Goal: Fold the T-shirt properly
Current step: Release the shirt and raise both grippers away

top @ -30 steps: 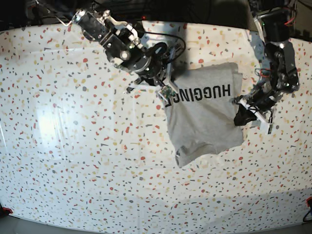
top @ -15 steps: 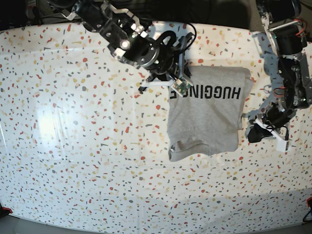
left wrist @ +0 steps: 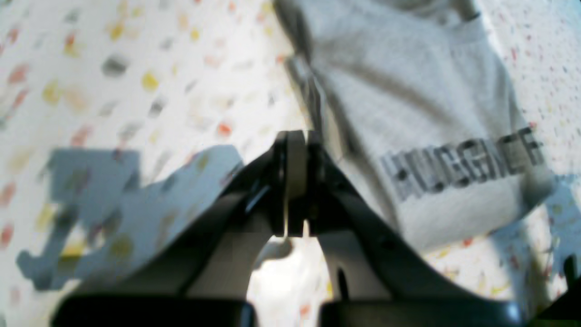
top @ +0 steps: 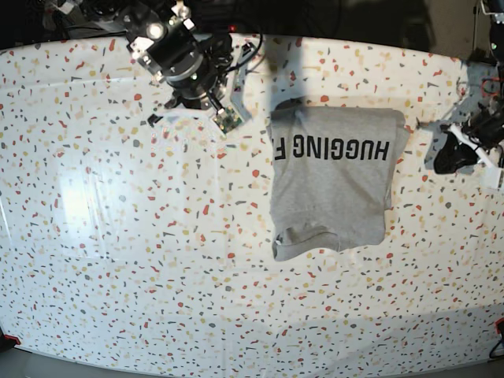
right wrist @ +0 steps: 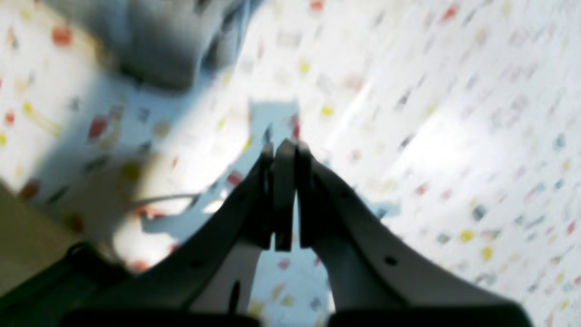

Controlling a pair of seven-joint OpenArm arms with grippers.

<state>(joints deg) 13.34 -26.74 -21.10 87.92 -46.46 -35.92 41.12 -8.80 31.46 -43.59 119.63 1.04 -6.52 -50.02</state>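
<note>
The light grey T-shirt (top: 331, 185) lies folded into a rough rectangle on the speckled table (top: 118, 236). Its black "HUGGING F" lettering (top: 331, 147) faces up, and a rumpled fold shows at its lower left corner. My right gripper (top: 167, 116) hangs shut and empty well to the shirt's upper left. My left gripper (top: 442, 157) is shut and empty just off the shirt's right edge. In the left wrist view the shut fingertips (left wrist: 292, 150) sit beside the shirt (left wrist: 431, 113). In the right wrist view the shut gripper (right wrist: 281, 152) is over bare table.
The table's far edge (top: 354, 43) runs along the top, with dark space behind it. Both arm bases stand there, at the upper left (top: 157, 35) and the far right (top: 492, 110). A small red item (top: 8, 340) sits at the bottom left corner.
Both arms have drawn back from the shirt, the right one up and to the left, the left one up and to the right. The shirt has settled flat, its full lettering uncovered.
</note>
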